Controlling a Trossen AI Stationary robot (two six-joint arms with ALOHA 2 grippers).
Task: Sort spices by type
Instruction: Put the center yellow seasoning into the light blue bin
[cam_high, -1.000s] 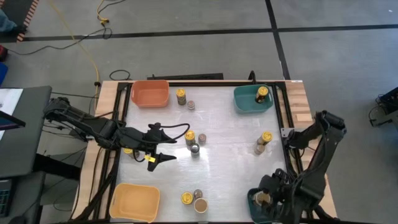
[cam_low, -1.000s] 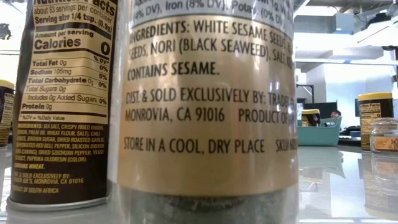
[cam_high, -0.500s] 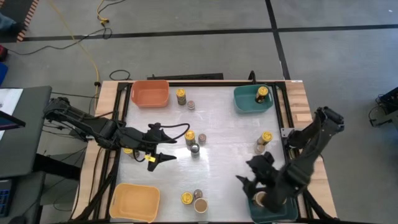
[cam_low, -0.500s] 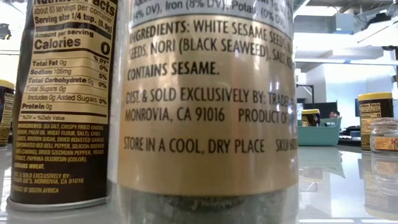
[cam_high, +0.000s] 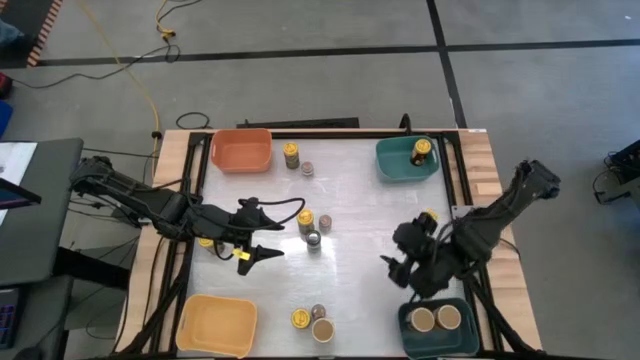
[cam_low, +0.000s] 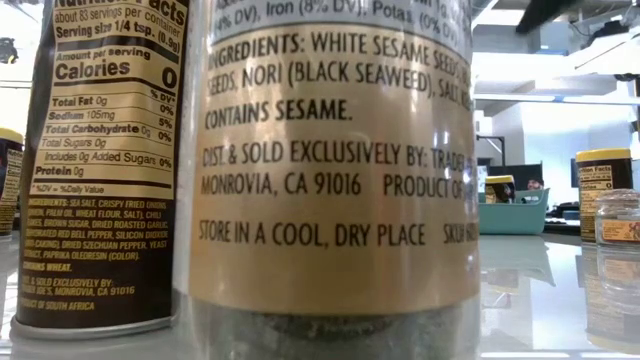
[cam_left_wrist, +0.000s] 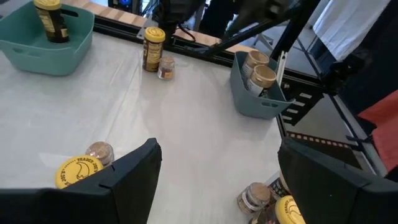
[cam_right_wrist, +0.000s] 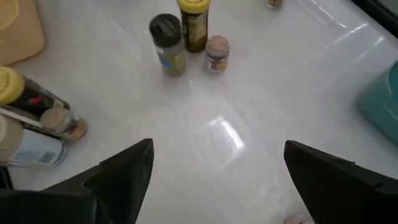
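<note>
My table (cam_high: 370, 215) is smooth, glossy brushed metal with wood edges — the bins (cam_high: 241, 150) matt plastic, the jar (cam_low: 330, 170) wearing a paper label.

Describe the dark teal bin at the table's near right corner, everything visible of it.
The dark teal bin is a rectangular plastic tub with rounded corners, sitting flat at the table's near right corner. Two tan-lidded jars stand upright inside it, side by side. The right pincer hovers open over the table just beyond it, touching neither.
</note>
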